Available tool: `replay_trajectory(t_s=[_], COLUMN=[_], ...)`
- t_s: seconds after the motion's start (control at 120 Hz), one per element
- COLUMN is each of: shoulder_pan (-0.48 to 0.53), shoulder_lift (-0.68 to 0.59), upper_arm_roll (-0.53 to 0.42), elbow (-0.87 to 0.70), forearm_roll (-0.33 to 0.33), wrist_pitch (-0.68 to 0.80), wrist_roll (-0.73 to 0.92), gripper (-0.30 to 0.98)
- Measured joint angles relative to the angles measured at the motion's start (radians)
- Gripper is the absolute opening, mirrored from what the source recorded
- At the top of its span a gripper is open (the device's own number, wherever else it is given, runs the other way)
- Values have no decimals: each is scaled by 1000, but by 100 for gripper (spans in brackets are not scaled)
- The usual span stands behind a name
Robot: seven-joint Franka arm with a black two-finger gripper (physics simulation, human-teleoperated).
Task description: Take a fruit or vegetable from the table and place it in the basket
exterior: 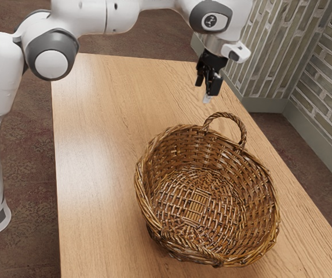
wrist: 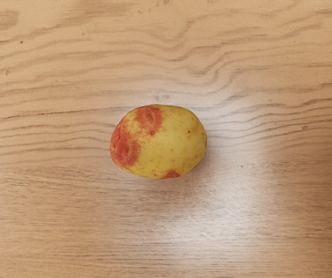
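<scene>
over the wooden worktop (exterior: 96,174), pincer (exterior: 207,91) apart, upper right of the exterior view. potato (wrist: 160,142) ungrasped on the wood, mid-frame in the wrist view. looks early: grasp, lift and drop into the basket (exterior: 144,204), lower right, left to do.

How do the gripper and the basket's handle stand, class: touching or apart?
Apart. The exterior view shows a strip of tabletop between the gripper and the basket's handle.

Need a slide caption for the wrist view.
What looks like a yellow potato with red patches, lying on the wood-grained table.
</scene>
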Motion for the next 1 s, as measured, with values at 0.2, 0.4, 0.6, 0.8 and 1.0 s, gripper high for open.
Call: replay_trajectory(t_s=[0.2, 0.4, 0.6, 0.8, 1.0], shoulder_pan=[2, 4, 17, 16, 16], shoulder_lift=[6, 9, 18, 60, 77], upper_arm_roll=[1, 13, 32, 32, 32], elbow=[-88, -171, -254, -263, -277], forearm_roll=[4, 2, -3, -4, -3], wrist_pitch=[61, 113, 164, 191, 208], wrist_roll=[4, 12, 24, 33, 39], gripper=[69, 69, 69, 69, 69])
